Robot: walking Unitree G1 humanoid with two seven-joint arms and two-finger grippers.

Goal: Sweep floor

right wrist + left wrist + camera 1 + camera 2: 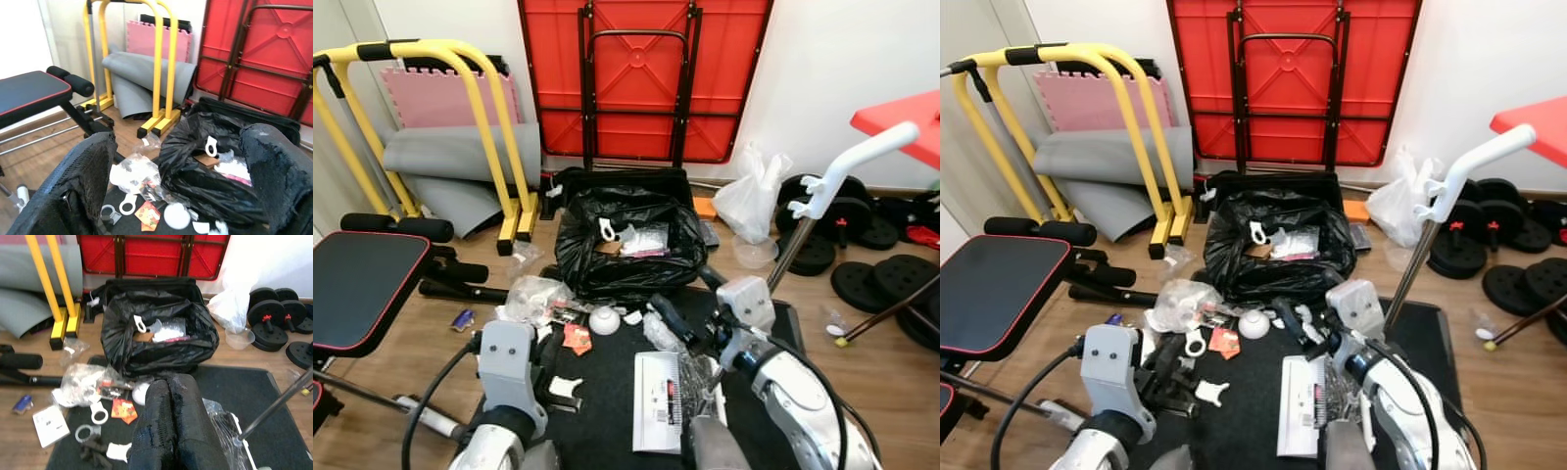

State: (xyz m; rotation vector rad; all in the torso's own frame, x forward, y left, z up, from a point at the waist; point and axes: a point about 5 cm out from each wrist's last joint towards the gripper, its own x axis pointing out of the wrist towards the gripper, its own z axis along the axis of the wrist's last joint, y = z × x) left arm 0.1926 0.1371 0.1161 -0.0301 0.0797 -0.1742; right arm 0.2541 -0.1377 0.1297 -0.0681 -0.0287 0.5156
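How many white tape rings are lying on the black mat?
2: one white tape ring beside the red wrapper, a greyer ring just nearer the robot. More may hide under litter.

Open black plastic bin bag [628,245] sits centre, w/ folded red metal table [641,73] behind it. Scattered litter [543,304] lies in front on dark floor mat [607,406]; black padded bench [362,284] to left.

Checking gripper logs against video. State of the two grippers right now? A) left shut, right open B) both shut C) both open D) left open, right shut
A: in the left wrist view the left gripper has its two black fingers pressed together with nothing between them, while in the right wrist view the right gripper has its fingers spread wide apart, above the black trash bag.
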